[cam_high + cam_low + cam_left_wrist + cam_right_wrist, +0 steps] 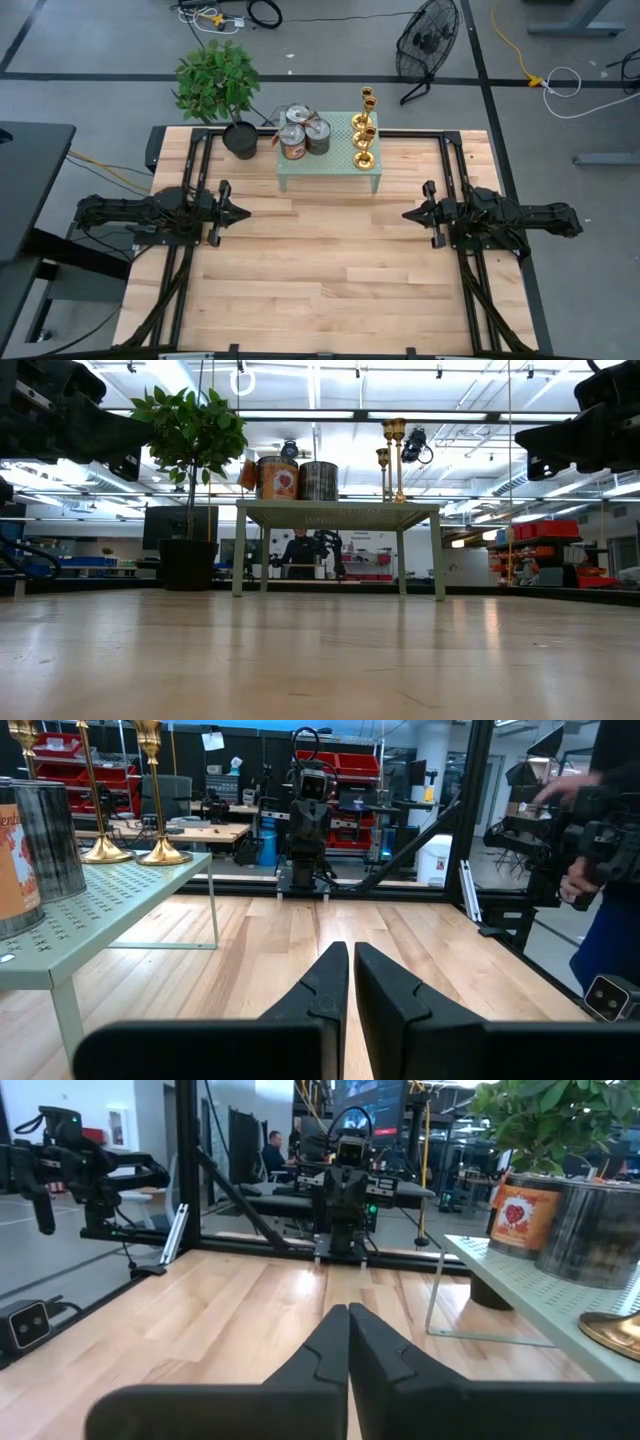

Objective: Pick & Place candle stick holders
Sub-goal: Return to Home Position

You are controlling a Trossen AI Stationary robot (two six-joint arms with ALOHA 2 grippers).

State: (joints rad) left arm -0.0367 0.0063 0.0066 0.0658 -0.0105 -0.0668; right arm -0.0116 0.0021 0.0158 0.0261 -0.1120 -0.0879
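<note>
On the shelf (318,172) stand the candle stick holders (364,130); flanking it, my left gripper (241,212) and right gripper (409,214), both pressed closed.

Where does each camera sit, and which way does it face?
High view: above the table, looking down at a slant; both arms show, left gripper facing right gripper.
Low view: at table-top height, looking level toward the shelf; arms fill both upper corners.
Left wrist view: on the left arm, looking past its shut fingers across to the right arm.
Right wrist view: the reverse, past its own shut fingers to the left arm.
Shared: all four see the candle stick holders on the shelf.
</note>
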